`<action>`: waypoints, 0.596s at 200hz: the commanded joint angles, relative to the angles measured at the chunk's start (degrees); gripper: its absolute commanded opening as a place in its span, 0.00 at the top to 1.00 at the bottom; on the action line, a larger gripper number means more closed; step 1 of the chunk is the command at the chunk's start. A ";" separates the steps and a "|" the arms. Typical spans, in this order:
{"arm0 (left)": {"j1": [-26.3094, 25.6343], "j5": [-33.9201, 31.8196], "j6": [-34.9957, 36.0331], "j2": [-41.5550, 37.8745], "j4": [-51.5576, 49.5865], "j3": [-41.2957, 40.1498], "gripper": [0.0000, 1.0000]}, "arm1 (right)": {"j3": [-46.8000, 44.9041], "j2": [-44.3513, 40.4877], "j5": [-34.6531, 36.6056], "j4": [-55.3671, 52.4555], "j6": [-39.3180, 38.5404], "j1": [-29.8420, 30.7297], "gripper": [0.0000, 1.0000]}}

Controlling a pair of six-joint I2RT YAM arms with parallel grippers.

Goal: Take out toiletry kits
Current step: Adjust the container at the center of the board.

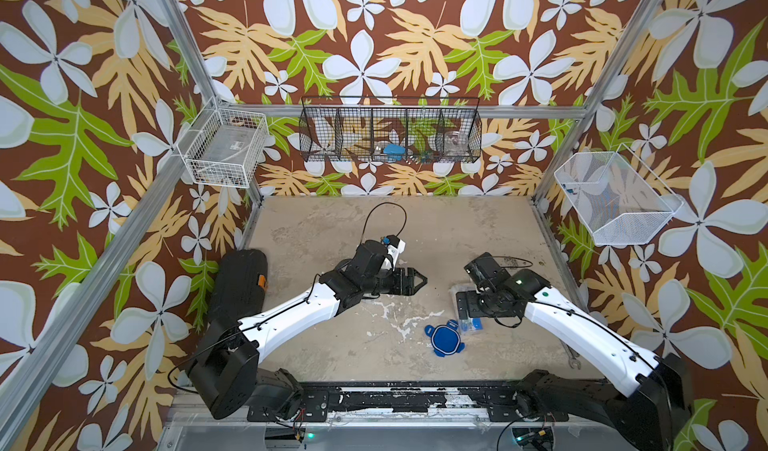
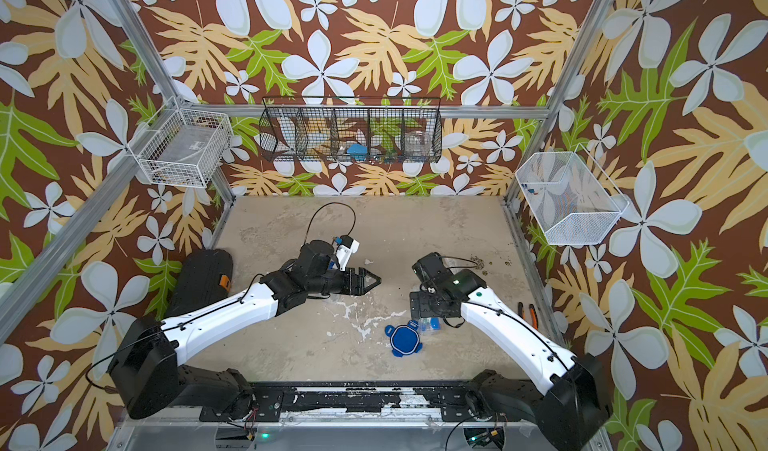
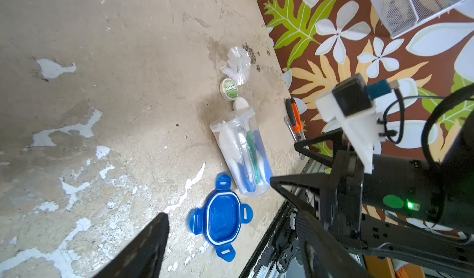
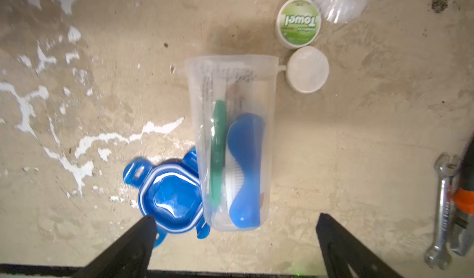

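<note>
A clear plastic jar lies on its side on the table, open mouth away from my right gripper. Part of a toiletry kit is inside: a green toothbrush and a blue brush. Past the mouth lie a round green tin, a white round cap and a crumpled clear wrapper. A blue four-tabbed lid rests against the jar. My right gripper is open just above the jar's base, holding nothing. My left gripper is open and empty, hovering left of the jar.
A black wire basket on the back wall holds a clear jar. White baskets hang at the left and right. A black case stands at the table's left edge. A wrench and pliers lie at the right edge.
</note>
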 commanded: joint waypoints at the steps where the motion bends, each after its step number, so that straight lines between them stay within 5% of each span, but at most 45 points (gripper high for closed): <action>1: -1.08 -0.66 1.11 1.23 -0.77 1.99 0.19 | -6.67 -5.03 -6.43 10.54 0.74 -2.98 0.07; 59: -2.11 -0.90 0.90 3.29 -1.98 3.73 0.20 | -25.45 -13.63 -16.36 32.28 7.98 -3.88 0.20; 119: -5.01 -1.24 1.00 9.16 -2.02 8.90 0.20 | -24.67 -7.82 -12.86 31.40 5.29 -2.20 0.22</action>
